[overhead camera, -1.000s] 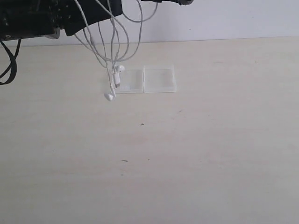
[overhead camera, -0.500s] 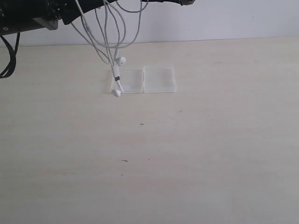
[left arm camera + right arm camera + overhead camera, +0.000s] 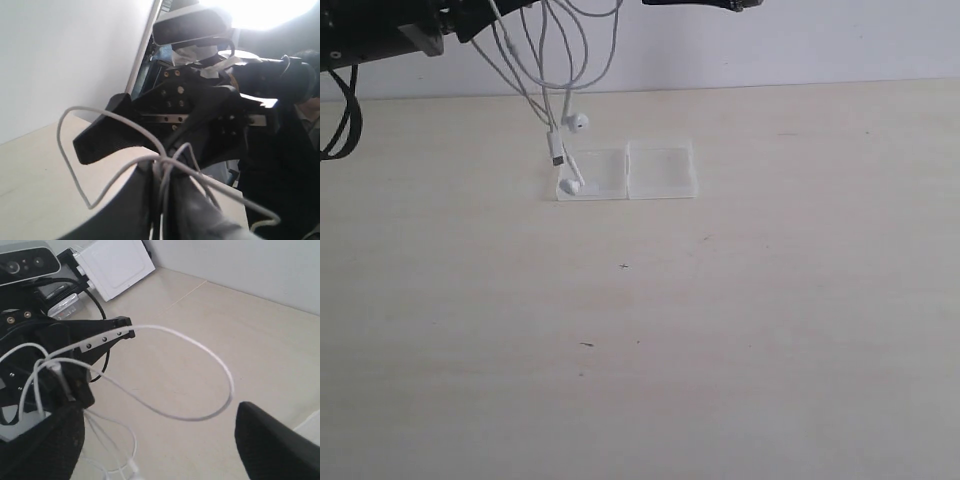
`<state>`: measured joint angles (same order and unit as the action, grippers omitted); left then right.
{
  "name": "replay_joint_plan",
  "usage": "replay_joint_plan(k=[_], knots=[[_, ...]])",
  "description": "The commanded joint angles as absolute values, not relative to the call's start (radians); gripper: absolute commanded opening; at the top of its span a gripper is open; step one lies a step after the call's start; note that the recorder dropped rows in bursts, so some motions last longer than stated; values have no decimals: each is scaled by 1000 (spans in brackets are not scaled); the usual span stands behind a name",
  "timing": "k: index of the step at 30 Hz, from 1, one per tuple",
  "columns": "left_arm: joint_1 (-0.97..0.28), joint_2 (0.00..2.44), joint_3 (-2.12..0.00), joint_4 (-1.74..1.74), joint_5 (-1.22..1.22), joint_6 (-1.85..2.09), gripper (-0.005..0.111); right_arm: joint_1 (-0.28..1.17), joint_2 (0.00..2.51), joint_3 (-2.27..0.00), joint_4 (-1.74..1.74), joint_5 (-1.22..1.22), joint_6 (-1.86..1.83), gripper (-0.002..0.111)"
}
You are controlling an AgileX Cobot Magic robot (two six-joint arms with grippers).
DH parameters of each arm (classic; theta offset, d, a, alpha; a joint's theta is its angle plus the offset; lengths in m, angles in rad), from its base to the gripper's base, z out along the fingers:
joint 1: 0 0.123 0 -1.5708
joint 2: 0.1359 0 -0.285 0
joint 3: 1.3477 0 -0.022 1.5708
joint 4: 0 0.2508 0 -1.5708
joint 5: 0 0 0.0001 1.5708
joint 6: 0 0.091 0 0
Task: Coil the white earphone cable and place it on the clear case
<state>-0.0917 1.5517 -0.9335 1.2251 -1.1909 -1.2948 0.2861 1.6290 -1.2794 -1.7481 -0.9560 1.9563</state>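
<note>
The white earphone cable (image 3: 551,118) is held up high in the upper left of the exterior view. It is pinched tight by the left gripper (image 3: 161,172), whose two dark fingers (image 3: 192,210) are pressed together on a bunch of strands. From there the cable hangs in long loose loops, so its long way runs up and down. It is not wound into a neat coil yet. One earbud (image 3: 579,123) is seen in the air above the clear case (image 3: 627,172). The other earbud (image 3: 570,187) is seen low down at the front left corner of the case's left half; whether it rests there cannot be told for sure. The case lies flat on the table (image 3: 720,320), with its two halves side by side from left to right. So the case is straight under the hanging end and a little to the right of the held bunch. The right gripper (image 3: 157,410) is spread wide and nothing is gripped by it, though one big loop is seen between its fingers. The left arm is judged the better one for the drop, since the cable is already held by it. A short move right and down seems to be needed.
</note>
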Motion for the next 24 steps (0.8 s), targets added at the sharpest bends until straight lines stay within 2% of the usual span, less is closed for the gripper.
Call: replay_joint_plan(k=[1, 8, 10, 13, 18, 19, 24], knots=[[-90, 1547, -935, 1187, -1157, -1274, 0, 277, 1623, -1281, -1744, -1006, 1961, 79], [-90, 1554, -935, 1164, -1084, -1208, 0, 271, 1623, -1281, -1744, -1012, 1948, 78], [-90, 1564, -937, 1144, -1064, -1185, 0, 271, 1623, -1270, -1744, -1005, 1928, 74], [-90, 1607, -967, 1139, -1035, -1182, 0, 271, 1623, -1230, -1744, -964, 1887, 55], [-90, 1706, -1058, 1137, -1033, -1185, 0, 271, 1623, -1146, -1744, -874, 1784, 5], [-90, 1727, -1077, 1137, -1033, -1185, 0, 271, 1623, -1133, -1744, -852, 1774, 0], [-90, 1821, -1167, 1137, -1033, -1185, 0, 271, 1623, -1090, -1744, -780, 1724, 0]])
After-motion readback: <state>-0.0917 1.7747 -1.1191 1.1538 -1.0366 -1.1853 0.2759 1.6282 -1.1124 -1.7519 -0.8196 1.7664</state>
